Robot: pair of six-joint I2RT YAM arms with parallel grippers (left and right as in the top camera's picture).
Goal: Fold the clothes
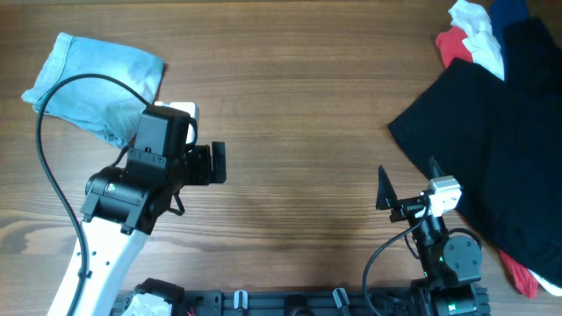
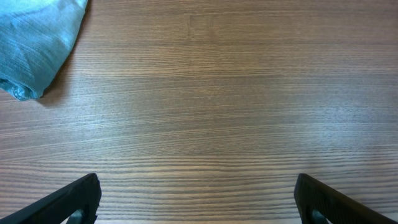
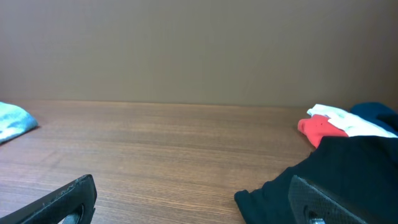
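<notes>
Shorts of faded light blue denim (image 1: 97,83) lie folded flat on the brown wooden table (image 1: 299,96), upper left of the overhead frame. Left gripper (image 1: 219,164) hangs just beside them; right gripper (image 3: 196,202) sits lower right, near a large black garment (image 1: 492,132). Both claws are released, jaws wide, grasping nothing.
</notes>
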